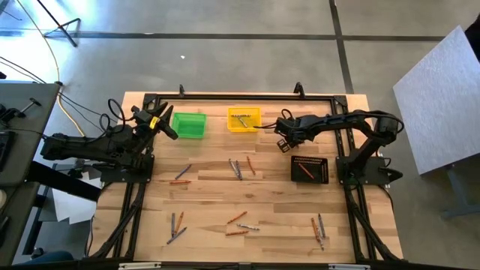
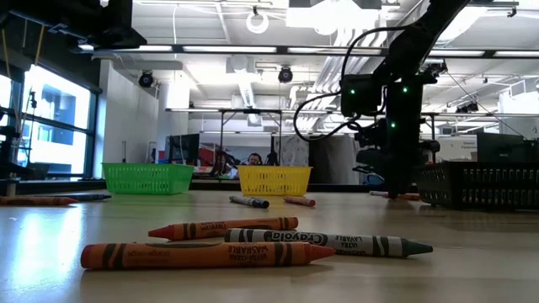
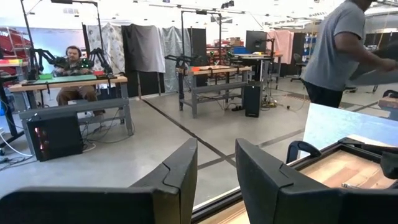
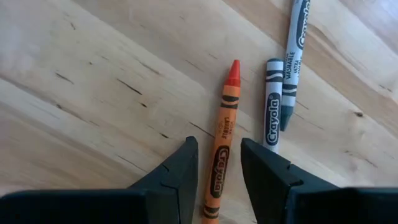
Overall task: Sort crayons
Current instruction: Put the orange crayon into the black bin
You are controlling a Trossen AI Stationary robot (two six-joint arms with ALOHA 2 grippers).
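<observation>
Jaws of the right gripper [image 4: 217, 146] stand apart, their dark, smooth, wedge-shaped fingers framing a paper-wrapped orange crayon [image 4: 229, 93] that lies flat on the pale, grained wooden table [image 1: 277, 202]. Just beside it lie two grey crayons [image 4: 272, 112], side by side, with printed wrappers. Only this wrist view shows their lettering. From above, the gripper sits near the yellow mesh bin [image 1: 244, 118], with the black bin [image 1: 310, 169] close by. More crayons are scattered over the table in small clusters [image 1: 240, 166].

The left gripper [image 3: 216, 152] is also apart and holds nothing. From above it sits beside the green bin [image 1: 188, 124]. Its wrist view looks past the table edge into a workshop, where one person stands [image 3: 339, 50] and another sits [image 3: 73, 74].
</observation>
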